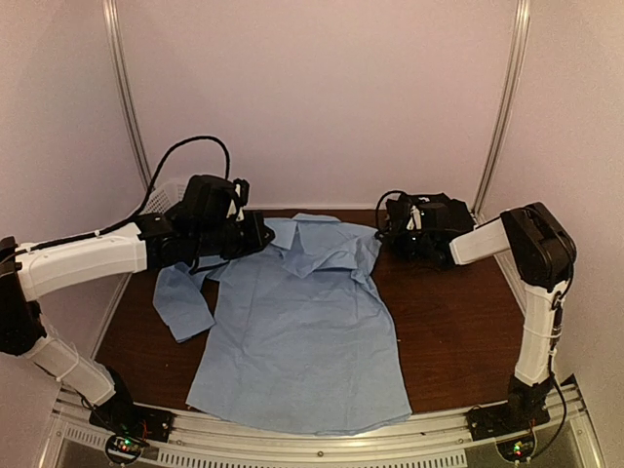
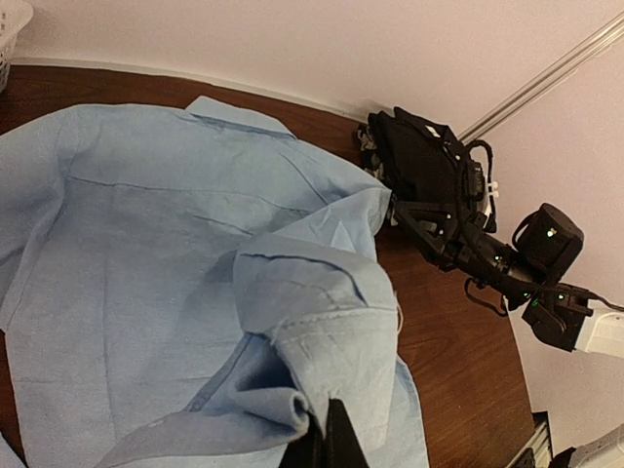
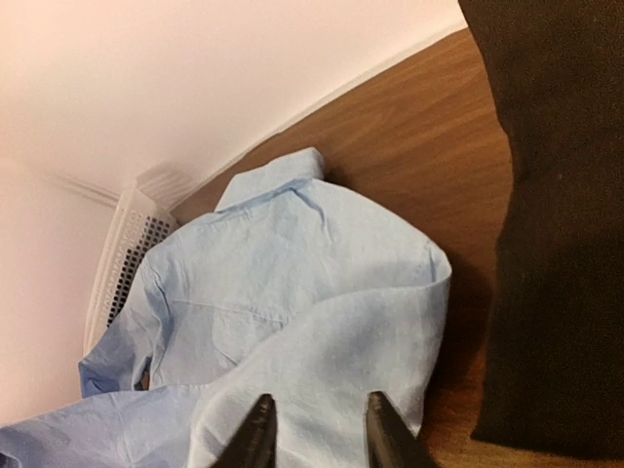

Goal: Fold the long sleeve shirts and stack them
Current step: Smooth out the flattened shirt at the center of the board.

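Cloth of the light blue shirt [image 1: 302, 331], spread mid-frame on the table [image 1: 448, 331], looks light and limp (it will sag): better to take shoulders or hems. Left gripper [image 2: 327, 434] pinches a fold; right gripper [image 3: 314, 429] stands with fingers apart over it.

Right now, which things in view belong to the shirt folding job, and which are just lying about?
Job: light blue shirt, spread on the table; black shirt, far right; left gripper, shut on blue cloth; right gripper, open over it.
Lying about: white mesh basket, far left.
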